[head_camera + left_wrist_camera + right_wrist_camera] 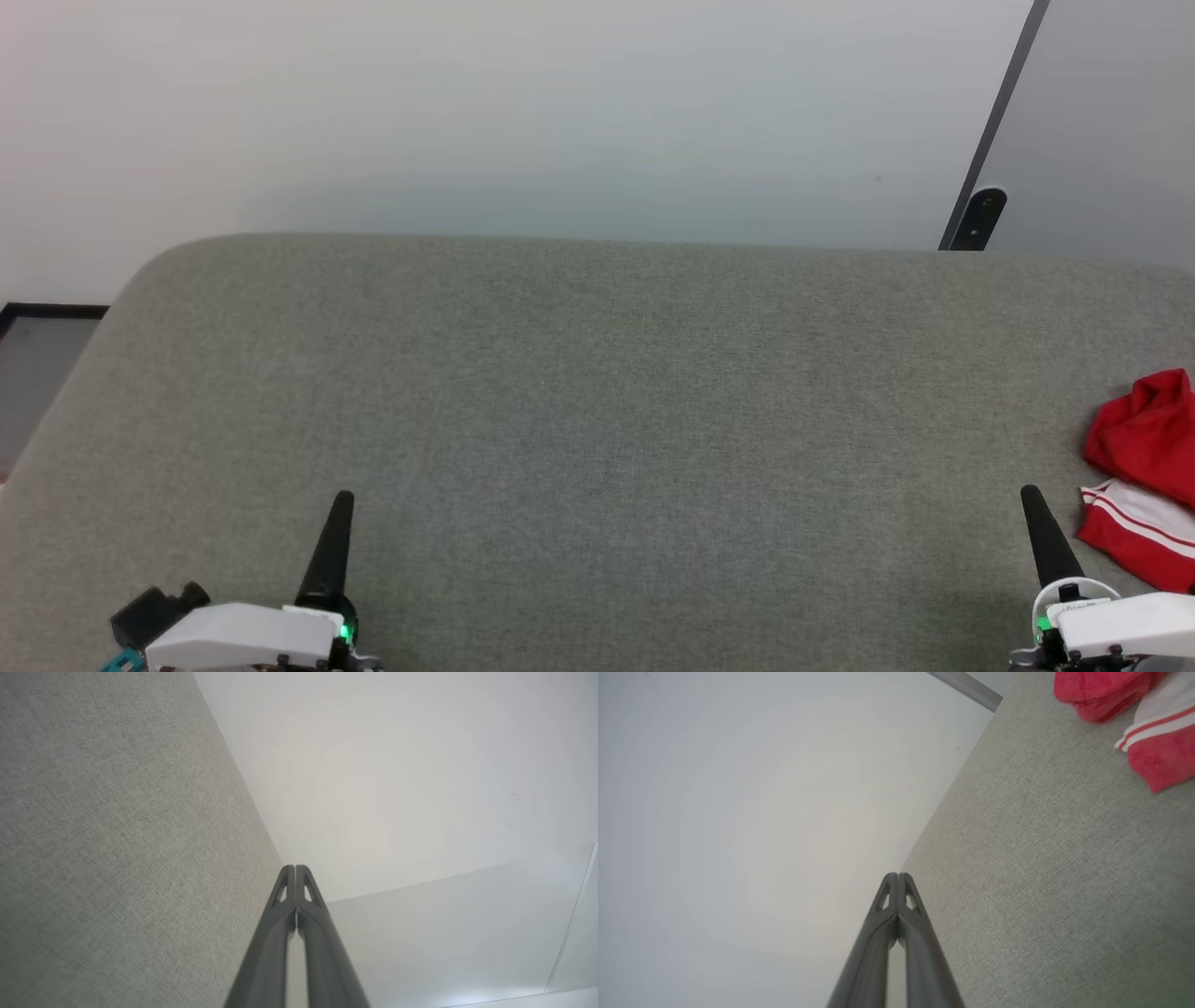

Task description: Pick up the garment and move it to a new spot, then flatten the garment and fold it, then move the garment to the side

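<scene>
Centrally, a wide tabletop (597, 401) covered in grey-green woven fabric spreads across the head view, its far left corner rounded, with a pale plain wall (467, 112) behind its far edge. The garment (1144, 439) lies crumpled at the right edge of the tabletop, toward the near side: a bunched heap of bright red cloth, with a white band crossed by thin red stripes showing below the bunched part, and more red fabric under that band. Part of it runs past the edge of the view, and no lettering can be made out. The right hand (1030, 495) sits over the near edge of the tabletop, near the garment but apart from it, its dark fingers pointing toward the far edge. In the right wrist view the right hand (897, 877) has its two fingers pressed together at the tips with nothing between them, and the garment (1101, 690) sits off to one side on the grey fabric. The left hand (342, 504) is over the near edge toward the left corner, well apart from the garment. In the left wrist view the left hand (295, 870) also has its fingers closed tip to tip and holds nothing. A dark slanted strip with a small black bracket (976, 219) rises behind the far right of the tabletop.
</scene>
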`<state>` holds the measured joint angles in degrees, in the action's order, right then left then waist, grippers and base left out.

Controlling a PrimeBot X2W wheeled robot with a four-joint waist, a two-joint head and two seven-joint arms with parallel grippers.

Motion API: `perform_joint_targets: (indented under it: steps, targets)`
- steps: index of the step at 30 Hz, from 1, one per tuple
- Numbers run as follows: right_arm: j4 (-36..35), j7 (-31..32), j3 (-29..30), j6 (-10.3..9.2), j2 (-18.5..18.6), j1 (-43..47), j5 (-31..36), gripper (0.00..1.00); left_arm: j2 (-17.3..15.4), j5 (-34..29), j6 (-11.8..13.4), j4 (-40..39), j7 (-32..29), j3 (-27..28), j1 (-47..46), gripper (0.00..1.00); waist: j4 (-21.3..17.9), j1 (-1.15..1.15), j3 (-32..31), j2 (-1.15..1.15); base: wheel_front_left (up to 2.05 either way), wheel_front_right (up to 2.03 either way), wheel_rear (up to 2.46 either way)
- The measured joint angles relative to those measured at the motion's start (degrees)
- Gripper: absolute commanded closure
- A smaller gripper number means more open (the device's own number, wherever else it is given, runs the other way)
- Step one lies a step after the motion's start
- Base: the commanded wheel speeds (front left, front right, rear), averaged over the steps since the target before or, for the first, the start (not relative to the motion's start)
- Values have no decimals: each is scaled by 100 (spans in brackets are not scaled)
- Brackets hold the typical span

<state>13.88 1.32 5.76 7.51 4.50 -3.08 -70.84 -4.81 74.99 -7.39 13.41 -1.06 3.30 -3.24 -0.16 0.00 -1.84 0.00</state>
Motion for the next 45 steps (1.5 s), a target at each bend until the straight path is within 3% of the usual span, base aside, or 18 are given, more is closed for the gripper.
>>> perform_joint_targets:
  steps: [45]
  targets:
    - [12,501,76,0,-146,-259,-2067,100,178,1656,0,54,-531,303,-264,100,15,0,193,0,0,0,0]
